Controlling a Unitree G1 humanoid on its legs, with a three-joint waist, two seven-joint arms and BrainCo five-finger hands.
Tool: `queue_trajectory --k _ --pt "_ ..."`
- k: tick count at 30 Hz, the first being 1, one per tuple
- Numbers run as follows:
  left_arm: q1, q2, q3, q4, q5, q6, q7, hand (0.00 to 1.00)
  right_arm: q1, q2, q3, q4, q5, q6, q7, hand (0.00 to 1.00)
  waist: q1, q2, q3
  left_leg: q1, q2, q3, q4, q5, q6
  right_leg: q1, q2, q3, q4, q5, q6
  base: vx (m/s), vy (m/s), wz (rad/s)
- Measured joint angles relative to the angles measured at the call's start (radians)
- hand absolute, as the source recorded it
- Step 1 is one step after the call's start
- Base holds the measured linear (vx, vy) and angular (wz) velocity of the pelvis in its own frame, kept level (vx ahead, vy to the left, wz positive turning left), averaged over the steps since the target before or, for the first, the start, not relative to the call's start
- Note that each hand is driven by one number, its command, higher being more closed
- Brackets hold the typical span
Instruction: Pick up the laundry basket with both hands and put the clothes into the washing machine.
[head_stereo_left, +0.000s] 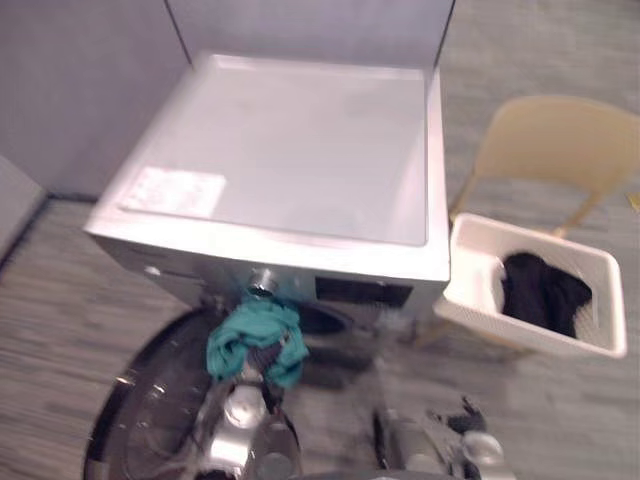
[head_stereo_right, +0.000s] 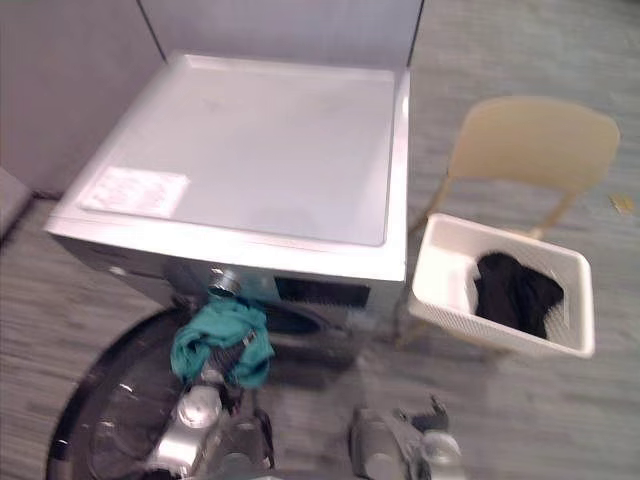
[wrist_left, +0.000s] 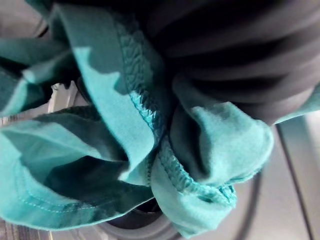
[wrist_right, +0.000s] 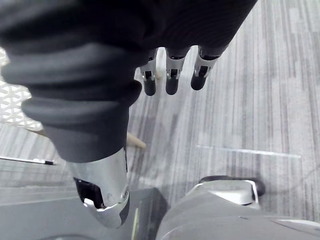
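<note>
a: where are the clothes now?
b: a teal garment (head_stereo_left: 255, 340) hangs bunched over the left hand (wrist_left: 240, 65), right at the drum opening (head_stereo_left: 325, 318) of the washing machine (head_stereo_left: 290, 150). the hand is closed on the cloth. a black garment (head_stereo_left: 542, 292) lies in the white laundry basket (head_stereo_left: 478, 318), to the right of the machine and in front of a beige chair (head_stereo_left: 560, 140).
a: and the right hand?
b: the right hand (wrist_right: 171, 82) hangs low on the near right, relaxed, holding nothing.
a: how should this step go?
b: my judgement: carry the teal piece well past the rim of the opening before releasing it, so no fold trails out over the open door (head_stereo_left: 140, 420) on the near left.
a: any writing to read?
b: a white sticker (head_stereo_left: 172, 190) sits on the near left corner of the machine's top, but its print is too small to read. nothing is legible on the dark panel (head_stereo_left: 362, 292) either.
</note>
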Motion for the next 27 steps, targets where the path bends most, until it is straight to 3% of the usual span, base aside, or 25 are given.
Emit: queue_trajectory --k 5,12,15,17,19,24,25,27 --pt "-0.157 0.006 -0.002 -0.015 -0.022 0.0 0.078 1.0 -0.087 0.014 0.024 -0.111 0.036 -0.002 -0.034 0.0 0.002 0.003 0.061 -0.24 0.036 -0.024 0.219 -0.092 0.022 -0.235 -0.003 -0.01 0.19 -0.066 -0.002 -0.16 0.041 -0.1" --pt "-0.456 0.085 -0.011 -0.015 -0.029 0.019 0.132 1.0 -0.171 0.017 0.012 -0.258 0.068 -0.026 -0.094 0.0 -0.006 0.002 0.098 -0.616 0.063 -0.089 0.461 -0.122 0.042 -0.592 0.004 -0.013 0.415 -0.083 0.005 -0.16 -0.03 0.0" --pt "-0.567 0.124 -0.039 -0.017 -0.027 0.022 0.142 1.0 -0.172 0.016 0.002 -0.305 0.074 -0.046 -0.112 0.0 -0.008 -0.006 0.107 -0.714 0.065 -0.114 0.531 -0.129 0.047 -0.683 0.004 -0.016 0.486 -0.091 0.005 -0.11 -0.042 0.07" --pt "-0.649 0.159 -0.043 -0.023 -0.026 0.024 0.166 1.0 -0.172 0.018 -0.003 -0.312 0.076 -0.056 -0.114 0.0 -0.027 -0.014 0.113 -0.796 0.066 -0.152 0.598 -0.138 0.048 -0.746 0.003 -0.03 0.551 -0.108 0.007 -0.11 -0.055 0.1" --pt "-0.715 0.191 -0.062 -0.022 -0.019 0.032 0.178 1.0 -0.17 0.021 -0.002 -0.311 0.076 -0.059 -0.115 0.0 -0.029 -0.033 0.13 -0.826 0.067 -0.161 0.635 -0.143 0.046 -0.777 0.003 -0.028 0.594 -0.116 0.002 -0.08 -0.044 0.05" --pt "-0.95 0.248 -0.135 0.06 0.026 0.05 0.194 1.0 -0.163 0.019 -0.001 -0.305 0.077 -0.076 -0.11 0.0 -0.043 -0.041 0.136 -0.919 0.064 -0.205 0.711 -0.147 0.042 -0.85 0.002 -0.042 0.671 -0.129 0.0 -0.08 -0.037 0.06" --pt "-0.981 0.252 -0.143 0.08 0.036 0.051 0.194 0.0 -0.164 0.019 0.001 -0.305 0.077 -0.078 -0.109 0.0 -0.047 -0.047 0.14 -0.922 0.062 -0.206 0.715 -0.147 0.042 -0.854 0.001 -0.041 0.678 -0.132 0.002 -0.04 -0.019 0.05" --pt "-1.079 0.259 -0.15 0.152 0.055 0.052 0.191 0.0 -0.164 0.02 0.016 -0.306 0.078 -0.088 -0.108 0.0 -0.056 -0.052 0.142 -0.943 0.062 -0.219 0.729 -0.147 0.042 -0.866 0.001 -0.05 0.683 -0.134 0.005 -0.02 -0.006 0.01"
